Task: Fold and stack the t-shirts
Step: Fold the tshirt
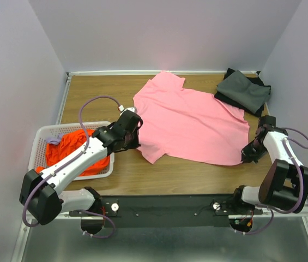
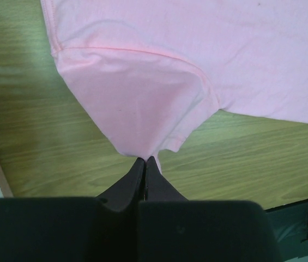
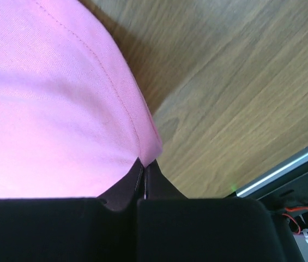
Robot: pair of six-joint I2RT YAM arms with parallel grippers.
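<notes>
A light pink t-shirt [image 1: 189, 117] lies spread on the wooden table. My left gripper [image 1: 134, 139] is shut on its near left sleeve edge; in the left wrist view the sleeve [image 2: 137, 103] runs into the closed left gripper [image 2: 145, 159]. My right gripper [image 1: 250, 153] is shut on the shirt's near right hem corner; in the right wrist view the pink cloth [image 3: 50, 109] is pinched in the right gripper [image 3: 146, 162]. A bright orange t-shirt [image 1: 74, 150] lies crumpled in the basket. Folded dark grey and black t-shirts [image 1: 243, 91] lie stacked at the back right.
A white slotted plastic basket [image 1: 38, 143] stands at the left, with a bit of purple-grey cloth [image 1: 53, 140] in it. Grey walls close in the back and sides. A black rail [image 1: 164, 206] runs along the table's near edge.
</notes>
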